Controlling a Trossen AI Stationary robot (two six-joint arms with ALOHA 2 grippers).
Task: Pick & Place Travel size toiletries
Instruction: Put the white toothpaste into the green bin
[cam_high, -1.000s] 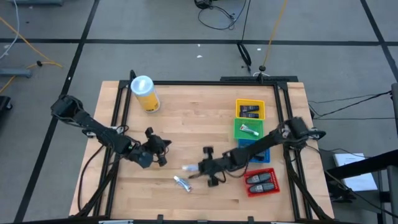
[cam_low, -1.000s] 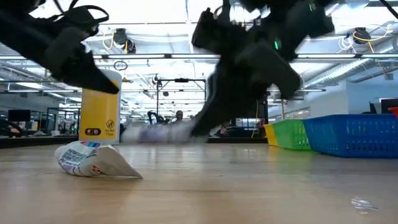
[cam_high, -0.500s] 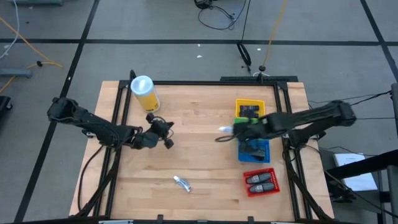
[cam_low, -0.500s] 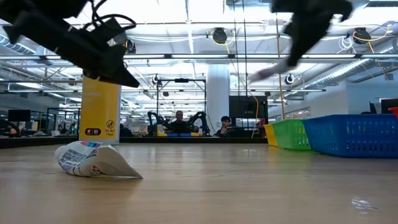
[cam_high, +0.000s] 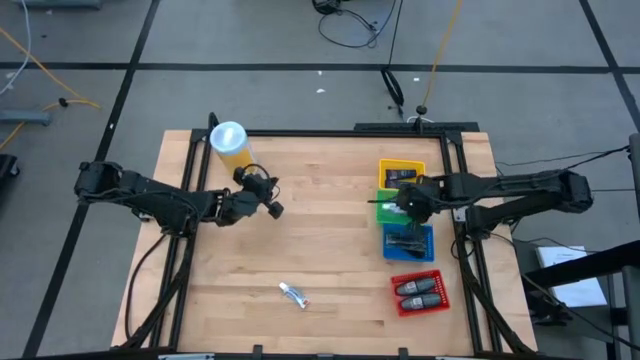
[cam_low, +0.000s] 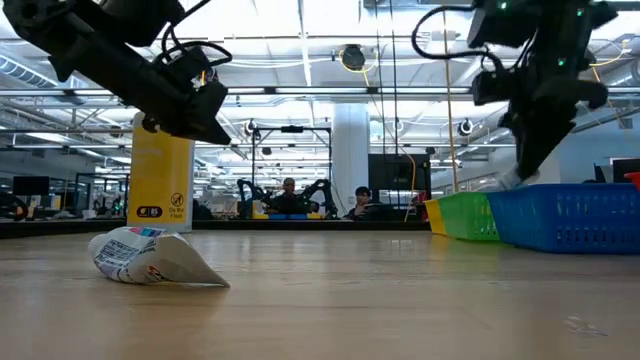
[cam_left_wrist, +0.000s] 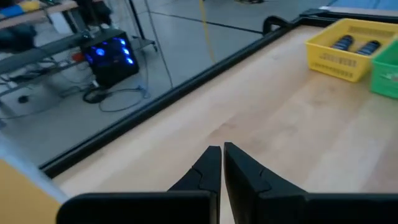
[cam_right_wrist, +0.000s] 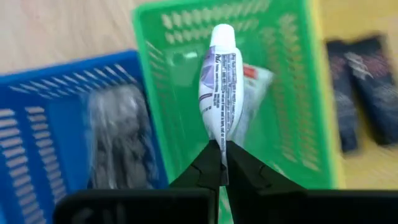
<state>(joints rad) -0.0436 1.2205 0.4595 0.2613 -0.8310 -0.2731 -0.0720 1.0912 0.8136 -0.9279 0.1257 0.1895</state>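
Observation:
My right gripper (cam_right_wrist: 219, 144) is shut on a white tube with purple print (cam_right_wrist: 219, 81) and hovers over the green tray (cam_right_wrist: 292, 74), seen from above at the table's right (cam_high: 398, 206). A white-green item (cam_right_wrist: 256, 78) lies in that tray under the tube. Another white tube (cam_high: 293, 294) lies flat on the wood near the front edge and shows crumpled in the low view (cam_low: 150, 258). My left gripper (cam_high: 276, 209) is shut with nothing in it, just right of the yellow canister (cam_high: 232, 148). My right gripper pinches the tube's flat crimped end (cam_right_wrist: 217, 138) between its two fingertips. The fingers slant steeply down from above and lie in line with the tube. The tube sticks out past the fingertips, cap (cam_right_wrist: 222, 32) farthest away, clear above the green tray.
Along the right side stand a yellow tray (cam_high: 402, 176) with dark packs, the green tray, a blue tray (cam_high: 408, 242) with silvery sachets and a red tray (cam_high: 420, 291) with dark tubes. A black frame (cam_high: 300, 133) edges the table. Bare wood lies in the middle.
My right gripper has risen from the table's middle near the front and swept toward the right and far edge, carrying the tube lifted clear to above the green tray, tipping to point more steeply down. My left gripper, still shut, has moved toward the far edge, nearer the canister.

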